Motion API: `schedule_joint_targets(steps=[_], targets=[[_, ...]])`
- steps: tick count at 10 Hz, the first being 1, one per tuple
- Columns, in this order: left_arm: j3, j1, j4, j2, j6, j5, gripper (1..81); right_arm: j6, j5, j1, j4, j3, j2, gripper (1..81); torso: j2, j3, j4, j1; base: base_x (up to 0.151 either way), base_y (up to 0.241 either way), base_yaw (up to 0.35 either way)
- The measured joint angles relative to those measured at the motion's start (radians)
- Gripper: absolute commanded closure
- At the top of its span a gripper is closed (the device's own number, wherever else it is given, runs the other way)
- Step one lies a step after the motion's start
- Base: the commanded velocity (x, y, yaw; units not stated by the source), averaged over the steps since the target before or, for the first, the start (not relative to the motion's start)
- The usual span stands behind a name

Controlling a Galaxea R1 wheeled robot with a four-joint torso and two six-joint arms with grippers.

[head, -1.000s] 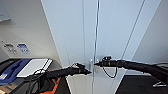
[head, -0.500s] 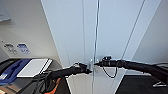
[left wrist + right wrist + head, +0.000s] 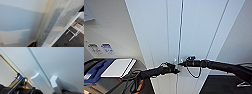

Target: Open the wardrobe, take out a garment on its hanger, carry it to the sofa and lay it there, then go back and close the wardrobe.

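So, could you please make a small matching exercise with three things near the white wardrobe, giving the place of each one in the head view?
Things:
1. left gripper
2. right gripper
3. flat white panel

Places:
a. lying low, to the left of the wardrobe
b. at the door seam, coming in from the right
c. at the door seam, coming in from the left

Pairs: 1-c, 2-b, 3-a

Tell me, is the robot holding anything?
Cannot be told. Both grippers, left and right, meet the tall white wardrobe's small handles, and the left one doesn't grip, but whether the right one has a grip isn't visible.
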Motion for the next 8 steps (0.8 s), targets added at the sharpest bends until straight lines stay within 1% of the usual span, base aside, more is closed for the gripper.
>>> schedule_joint_targets(steps=[5,8], targets=[[-0.049,0.003,0.006,0.032,0.000,0.000,1.0,0.000,0.011,-0.005,0.000,0.000,0.000,1.0,0.000,0.000,0.000,0.000,0.000,0.000,0.000],[-0.053,0.003,0.006,0.038,-0.004,0.000,1.0,0.000,0.011,-0.005,0.000,0.000,0.000,1.0,0.000,0.000,0.000,0.000,0.000,0.000,0.000]])
